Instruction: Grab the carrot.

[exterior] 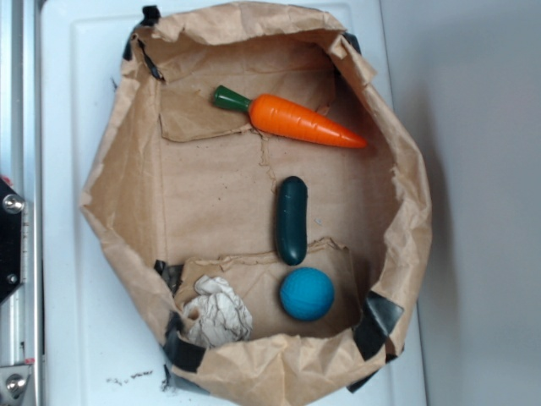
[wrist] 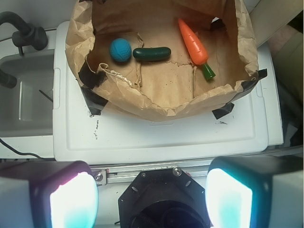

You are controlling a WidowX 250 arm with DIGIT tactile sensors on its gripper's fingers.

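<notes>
**Obscured and cropped items**

Wrist view: the gripper (wrist: 152,197) fingers (wrist: 71,199) are cropped by the lower edge and blurred; tips not seen. The paper bag (wrist: 80,42) is cropped at the top edge. The crumpled paper (exterior: 218,311), beside the blue ball (exterior: 307,293) in the exterior view, is hidden behind the bag wall here.

Glossy orange carrot (exterior: 297,120) (wrist: 193,42), green stem cap, lying flat, untouched.

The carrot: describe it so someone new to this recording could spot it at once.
Look inside the brown paper bag lying open on the white surface. The carrot lies near the bag's far end in the exterior view, apart from the other toys. It alone is orange and tapered, with a green stem cap.
</notes>
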